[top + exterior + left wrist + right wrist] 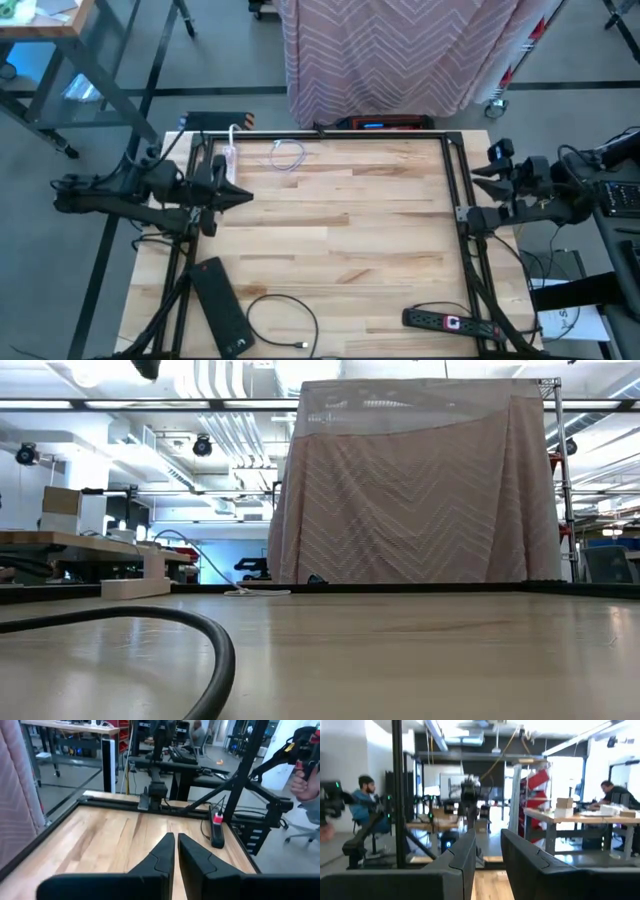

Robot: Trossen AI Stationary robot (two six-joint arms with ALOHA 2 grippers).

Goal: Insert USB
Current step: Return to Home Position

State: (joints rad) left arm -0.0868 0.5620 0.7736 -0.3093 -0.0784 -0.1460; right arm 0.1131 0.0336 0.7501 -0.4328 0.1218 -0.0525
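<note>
Two grippers, and both are holding nothing. My left gripper (pixel 244 197) is hovering at the 9 o'clock edge of the table (pixel 380 250), fingers pressed almost together (only a sliver is showing between them). My right gripper (pixel 487 836) is hanging at 3 o'clock, fingers parted a little. At 5 o'clock a black outlet extension (pixel 425 318) is carrying a pink adapter (pixel 452 322). A second black outlet extension (pixel 222 305) is lying at 7 o'clock, a black cable (pixel 283 297) looping beside it. At 11 o'clock a white outlet extension (pixel 232 158) is lying near a white cable (pixel 288 155).
</note>
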